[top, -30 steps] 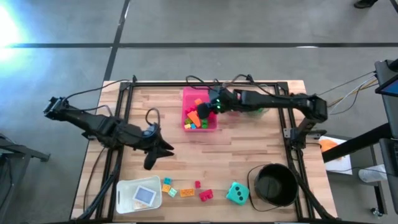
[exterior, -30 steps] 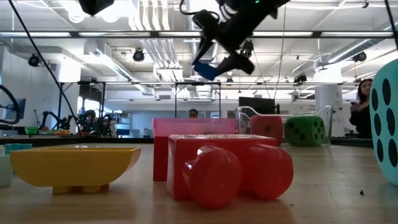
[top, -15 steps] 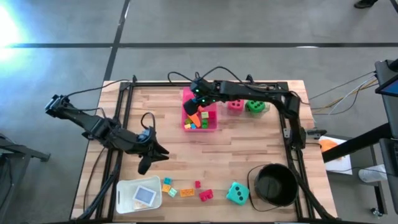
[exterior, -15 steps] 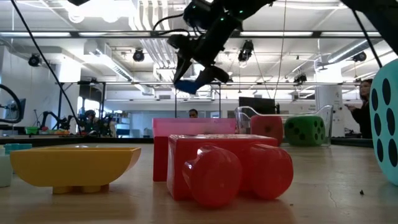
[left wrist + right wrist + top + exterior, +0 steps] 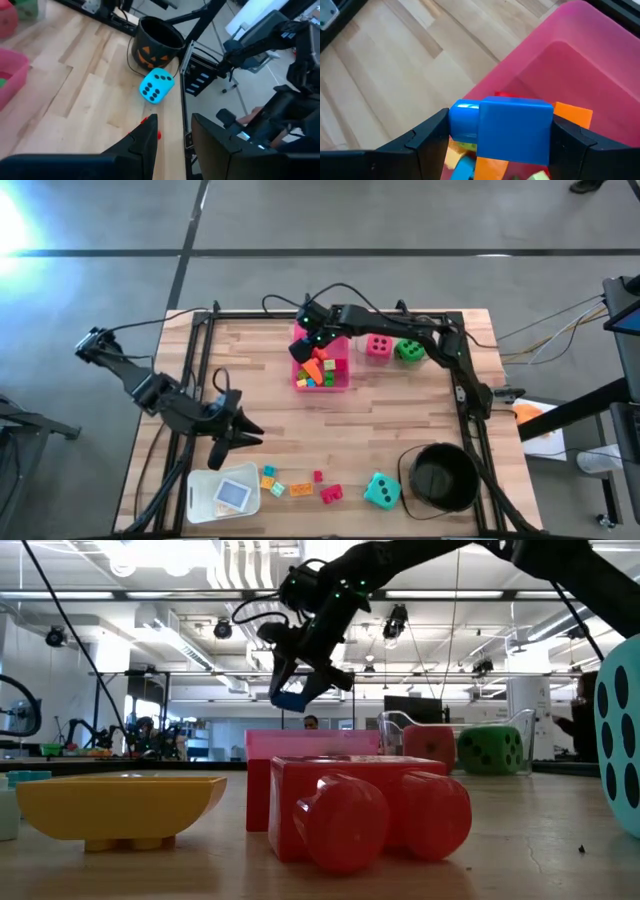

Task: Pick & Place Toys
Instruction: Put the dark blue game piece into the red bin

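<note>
Left gripper, narrowly parted and empty, hovers near the clear container. Right gripper clamps a blue brick above the pink tray's left edge; premature release risks spillage onto the table.

Bare tabletop lies open between the pink tray and the near row of small bricks. The black bucket and teal die block the near right corner; the red die and green die crowd the tray's right side.

Right gripper clamped (left gripper parted).
</note>
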